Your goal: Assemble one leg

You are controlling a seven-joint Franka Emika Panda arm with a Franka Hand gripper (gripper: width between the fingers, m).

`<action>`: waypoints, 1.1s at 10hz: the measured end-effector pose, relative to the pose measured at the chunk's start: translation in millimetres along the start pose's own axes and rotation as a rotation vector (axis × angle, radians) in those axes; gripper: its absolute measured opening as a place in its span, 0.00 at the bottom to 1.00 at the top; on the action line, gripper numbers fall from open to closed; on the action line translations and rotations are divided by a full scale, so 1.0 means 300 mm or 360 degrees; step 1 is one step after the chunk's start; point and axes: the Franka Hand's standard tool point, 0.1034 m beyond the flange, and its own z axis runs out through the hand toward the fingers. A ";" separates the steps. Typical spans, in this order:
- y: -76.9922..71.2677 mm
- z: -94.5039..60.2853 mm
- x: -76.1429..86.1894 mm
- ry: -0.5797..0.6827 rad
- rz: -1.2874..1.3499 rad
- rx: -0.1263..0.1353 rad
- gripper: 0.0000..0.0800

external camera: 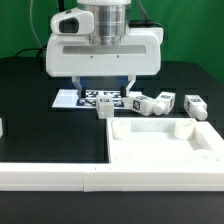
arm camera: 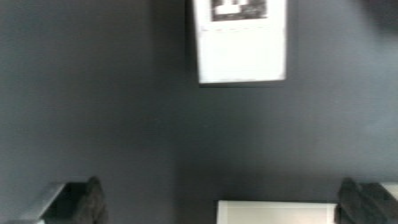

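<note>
Fingers (arm camera: 75, 203) spread wide, holding nothing; nearest leg (external camera: 105, 109) lies on the surface (external camera: 28, 120) just below, between them, long axis unclear.

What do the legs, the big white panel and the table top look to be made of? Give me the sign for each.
The legs: likely hard white plastic with a matte finish. They are chunky moulded blocks with printed black-and-white tags.
The panel: seemingly the same matte white plastic. It has a thick raised rim and shows no grain or glare.
The table top: black and matte, perhaps cloth or a mat. The pictures leave that open.
</note>
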 end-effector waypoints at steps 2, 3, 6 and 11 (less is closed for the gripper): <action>-0.051 -0.018 -0.001 -0.0371 0.0147 0.0020 0.81; -0.052 -0.017 0.003 -0.0443 0.0145 0.0025 0.81; -0.040 0.003 -0.040 -0.0814 0.0154 0.0077 0.81; -0.040 0.014 -0.068 -0.1177 0.0076 0.0027 0.81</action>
